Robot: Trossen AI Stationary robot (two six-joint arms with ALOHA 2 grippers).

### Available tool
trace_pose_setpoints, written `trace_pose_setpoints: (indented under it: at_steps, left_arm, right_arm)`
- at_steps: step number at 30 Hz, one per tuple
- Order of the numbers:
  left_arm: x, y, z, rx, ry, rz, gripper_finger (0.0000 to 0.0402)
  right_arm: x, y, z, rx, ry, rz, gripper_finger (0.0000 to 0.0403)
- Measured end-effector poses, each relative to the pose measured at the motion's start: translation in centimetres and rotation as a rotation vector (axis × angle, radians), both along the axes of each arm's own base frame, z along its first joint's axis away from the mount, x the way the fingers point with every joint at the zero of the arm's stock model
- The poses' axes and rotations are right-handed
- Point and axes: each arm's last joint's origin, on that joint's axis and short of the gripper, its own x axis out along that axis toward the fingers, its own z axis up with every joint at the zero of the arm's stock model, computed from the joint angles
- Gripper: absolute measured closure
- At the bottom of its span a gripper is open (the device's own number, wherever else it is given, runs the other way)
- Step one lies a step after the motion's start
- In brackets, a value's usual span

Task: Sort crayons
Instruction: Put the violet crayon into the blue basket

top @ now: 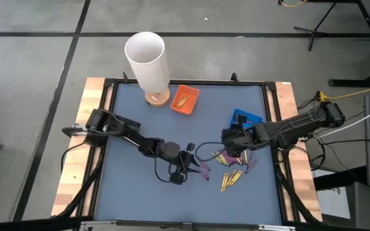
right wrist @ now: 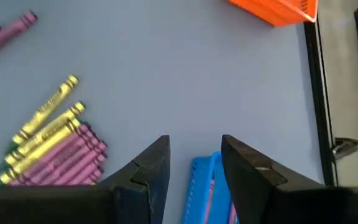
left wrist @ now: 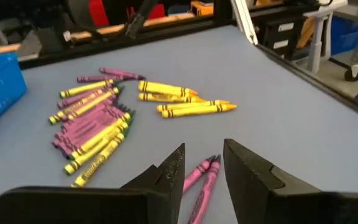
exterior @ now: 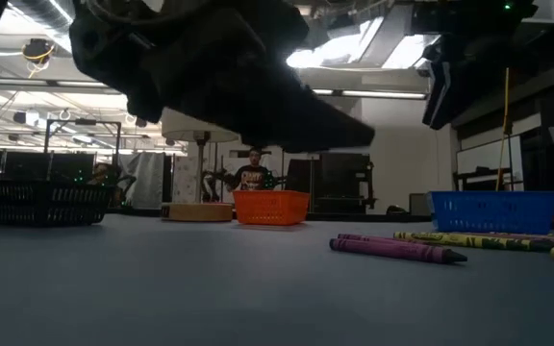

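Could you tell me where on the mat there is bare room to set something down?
Free: the mat's near-left stretch below the left gripper, and the strip between orange tray and crayons. Crowded: around the crayon pile, blue tray and right gripper.

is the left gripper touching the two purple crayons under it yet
Apart. The left wrist view shows the left gripper open, with the two purple crayons lying on the table between its fingers, clear of both.

I see the crayons (top: pixel 231 168) piled on the table (top: pixel 133 192) right of centre, before the right gripper (top: pixel 230 142). Two lie apart to their left, below the left gripper (top: pixel 194 162). Both trays (top: pixel 185 99) sit behind; the cylinder (top: pixel 148 64) stands left of them.
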Motion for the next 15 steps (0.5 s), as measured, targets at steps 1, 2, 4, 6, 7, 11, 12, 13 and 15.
trace_pose_setpoints:
  at_steps: [1,2,4,6,7,11,12,13,15]
  left_arm:
    - [0.1,0.0,-0.2,0.002,0.009,0.001,0.0308]
    - [0.3,0.0,-0.4,0.002,0.015,0.000,0.0308]
    - [0.3,0.0,-0.9,0.002,0.038,-0.017,0.0308]
    - [0.3,-0.1,-1.5,0.003,0.054,-0.021,0.0308]
    - [0.2,-0.1,-1.7,0.007,0.073,-0.021,0.0308]
    - [0.2,0.3,-2.3,0.017,0.112,-0.007,0.0308]
    - [0.2,0.4,-2.5,0.018,0.123,-0.003,0.0308]
    - [0.2,0.5,-2.8,0.019,0.126,-0.001,0.0308]
    - [0.2,0.8,-3.2,0.020,0.137,0.006,0.0308]
  right_arm:
    - [0.1,0.0,0.0,0.005,-0.014,0.000,0.0261]
    - [0.2,0.1,0.1,0.012,-0.027,0.001,0.0261]
    - [0.5,0.2,0.1,0.026,-0.050,0.005,0.0261]
    - [0.6,0.3,0.2,0.044,-0.063,0.011,0.0261]
    - [0.7,0.3,0.2,0.056,-0.065,0.015,0.0261]
    - [0.8,0.5,0.2,0.102,-0.071,0.029,0.0261]
    - [0.9,0.5,0.2,0.116,-0.077,0.034,0.0261]
    - [1.0,0.6,0.2,0.130,-0.082,0.039,0.0261]
    - [1.1,0.7,0.2,0.158,-0.088,0.048,0.0261]
